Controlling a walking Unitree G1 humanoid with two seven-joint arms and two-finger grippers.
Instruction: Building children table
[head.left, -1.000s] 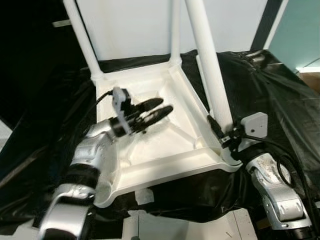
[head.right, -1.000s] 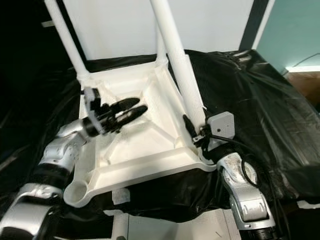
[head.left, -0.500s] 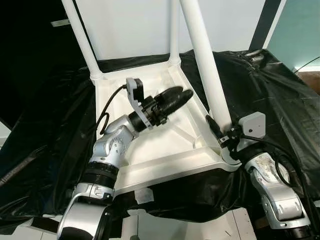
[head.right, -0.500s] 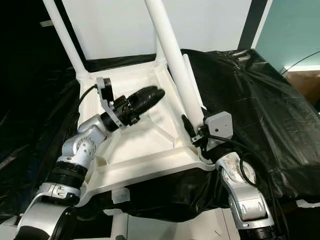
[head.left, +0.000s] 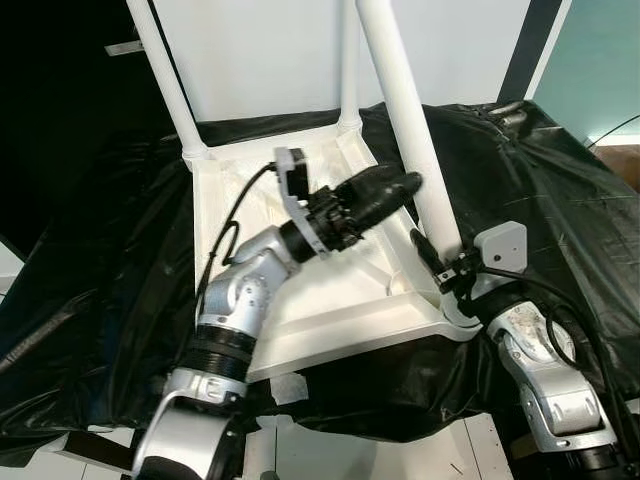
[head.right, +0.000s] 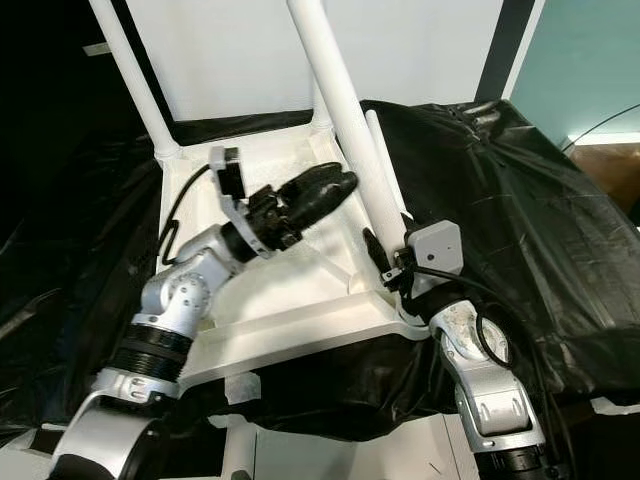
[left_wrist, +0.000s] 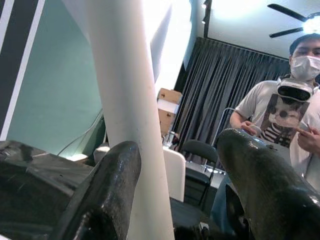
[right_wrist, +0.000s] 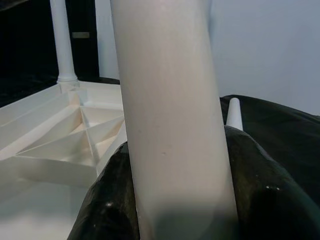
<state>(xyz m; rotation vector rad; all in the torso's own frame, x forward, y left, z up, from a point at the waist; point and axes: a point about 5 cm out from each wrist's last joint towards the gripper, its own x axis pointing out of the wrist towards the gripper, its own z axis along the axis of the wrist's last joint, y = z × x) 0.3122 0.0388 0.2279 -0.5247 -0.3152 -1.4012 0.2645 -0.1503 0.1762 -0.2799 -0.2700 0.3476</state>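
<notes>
A crinkly black plastic sheet (head.left: 560, 190) covers your counter, and the upturned white table (head.left: 330, 300) lies on it. Your right claw (head.left: 432, 262) pinches the near leg (head.left: 410, 150) at its base; your left claw (head.left: 395, 190), spread, is just beside it. The smooth, round, glossy tube could slip or tilt in its socket if you shove it sideways.

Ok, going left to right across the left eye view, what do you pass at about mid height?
Black sheet → upturned tabletop → left tool → near leg → right tool → black sheet again.
</notes>
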